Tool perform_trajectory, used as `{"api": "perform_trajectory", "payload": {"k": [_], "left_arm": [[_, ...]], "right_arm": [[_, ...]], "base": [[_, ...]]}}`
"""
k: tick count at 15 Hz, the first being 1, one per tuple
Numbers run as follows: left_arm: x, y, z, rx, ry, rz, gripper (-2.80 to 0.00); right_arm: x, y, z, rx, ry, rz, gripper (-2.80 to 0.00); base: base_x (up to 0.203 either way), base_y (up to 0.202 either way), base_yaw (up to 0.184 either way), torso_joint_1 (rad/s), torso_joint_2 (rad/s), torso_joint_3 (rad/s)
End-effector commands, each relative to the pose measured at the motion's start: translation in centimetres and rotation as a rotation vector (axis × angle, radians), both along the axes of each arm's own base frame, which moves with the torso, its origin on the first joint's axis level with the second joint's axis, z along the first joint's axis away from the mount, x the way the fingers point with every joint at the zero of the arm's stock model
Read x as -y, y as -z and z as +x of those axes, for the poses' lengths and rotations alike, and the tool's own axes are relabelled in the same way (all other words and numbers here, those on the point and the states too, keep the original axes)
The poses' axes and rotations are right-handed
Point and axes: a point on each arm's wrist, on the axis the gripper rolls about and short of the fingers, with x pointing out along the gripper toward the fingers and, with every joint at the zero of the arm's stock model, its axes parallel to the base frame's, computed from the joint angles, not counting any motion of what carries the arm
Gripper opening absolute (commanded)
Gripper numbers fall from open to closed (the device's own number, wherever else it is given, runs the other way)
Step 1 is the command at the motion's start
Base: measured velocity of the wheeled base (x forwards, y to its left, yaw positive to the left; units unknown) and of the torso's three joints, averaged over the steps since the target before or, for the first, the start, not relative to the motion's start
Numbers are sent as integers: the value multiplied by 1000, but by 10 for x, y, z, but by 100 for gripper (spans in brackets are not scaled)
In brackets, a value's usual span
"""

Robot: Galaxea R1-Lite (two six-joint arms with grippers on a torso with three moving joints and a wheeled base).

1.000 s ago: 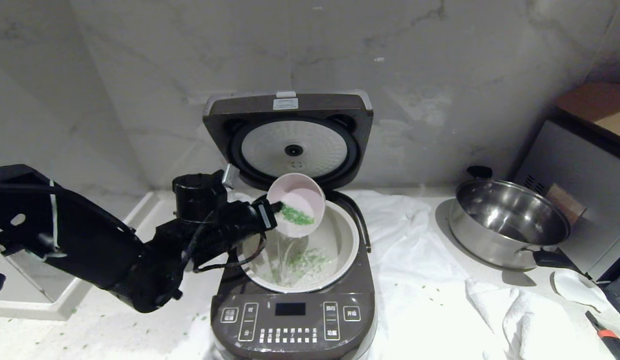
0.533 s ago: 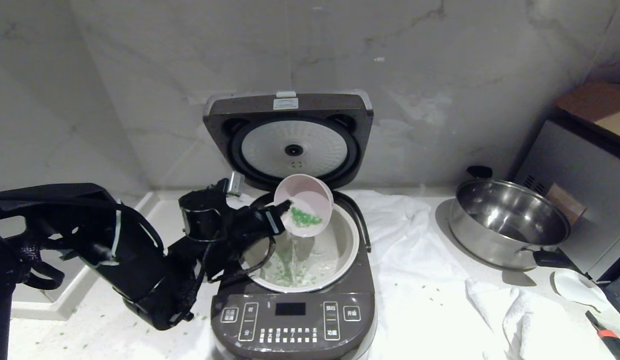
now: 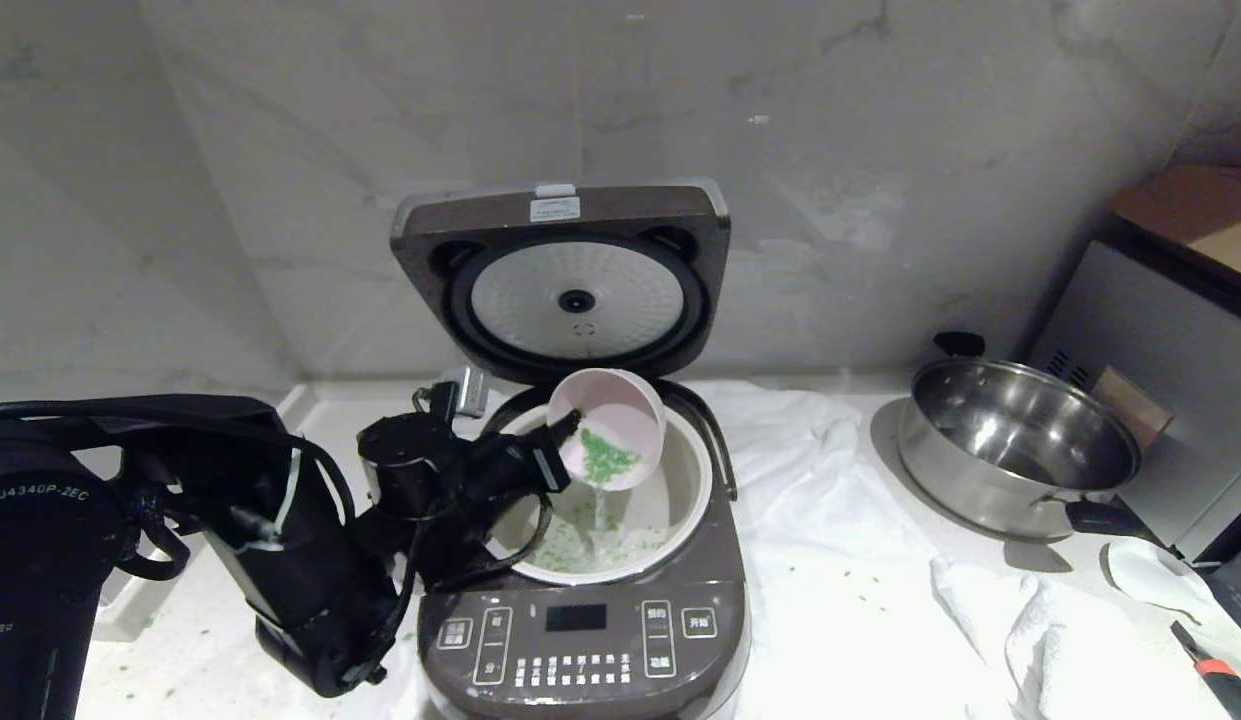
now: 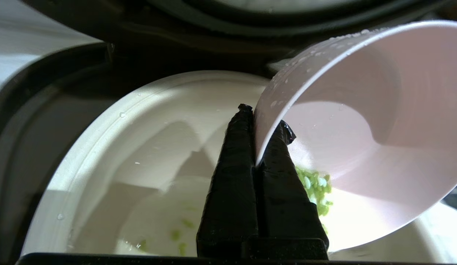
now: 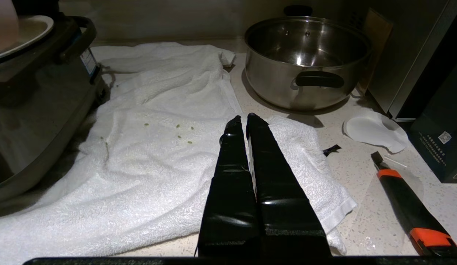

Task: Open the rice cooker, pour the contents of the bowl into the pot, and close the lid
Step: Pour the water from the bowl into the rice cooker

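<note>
The rice cooker [image 3: 580, 650] stands open at the counter's front, its lid [image 3: 565, 280] raised upright against the wall. My left gripper [image 3: 572, 424] [image 4: 263, 117] is shut on the rim of the pale pink bowl [image 3: 610, 428] [image 4: 361, 129], one finger inside and one outside. The bowl hangs tilted over the white pot [image 3: 680, 480] [image 4: 114, 147]. Green contents [image 3: 606, 461] [image 4: 316, 187] cling inside the bowl, and water with green bits [image 3: 570, 545] lies in the pot. My right gripper [image 5: 243, 119] hovers shut over a white towel, holding nothing.
A white towel [image 3: 830, 560] [image 5: 158, 147] covers the counter right of the cooker. A steel pan [image 3: 1015, 445] [image 5: 305, 60] stands at the right, beside a grey box appliance [image 3: 1170, 350]. An orange-and-black tool [image 5: 408, 206] and a white disc [image 5: 375, 130] lie near the right edge.
The left arm has shifted right and lower, carrying the bowl lower over the pot. About as many green bits remain in the bowl. The cooker has shifted slightly to the left.
</note>
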Motion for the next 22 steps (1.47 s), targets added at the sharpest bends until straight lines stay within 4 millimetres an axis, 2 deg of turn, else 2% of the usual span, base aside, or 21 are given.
{"api": "perform_trajectory", "payload": {"k": [1, 6, 9, 14, 17, 19, 20, 22], "left_arm": [[-1, 2, 5, 9, -54, 9, -280], [-6, -13, 8, 51, -73, -20, -280], [-8, -36, 6, 116, -76, -52, -280], [-15, -56, -1, 171, -118, -61, -280], [-15, -43, -10, 130, -130, -5, -280], [-8, -25, -1, 94, -135, 20, -280], [-4, -24, -2, 92, -128, 22, -280], [-2, -41, -9, 140, -120, 4, -280]], "right_arm": [[0, 0, 0, 0, 0, 0, -280], [0, 0, 0, 2, 0, 0, -280], [0, 0, 0, 0, 0, 0, -280], [0, 0, 0, 2, 0, 0, -280], [0, 0, 0, 0, 0, 0, -280], [0, 0, 0, 2, 0, 0, -280], [0, 0, 0, 0, 0, 0, -280], [0, 0, 0, 0, 0, 0, -280]], "base": [[0, 0, 0, 0, 0, 0], [0, 0, 0, 0, 0, 0], [0, 0, 0, 0, 0, 0], [0, 0, 0, 0, 0, 0], [0, 0, 0, 0, 0, 0], [0, 0, 0, 0, 0, 0], [0, 0, 0, 0, 0, 0], [0, 0, 0, 0, 0, 0]]}}
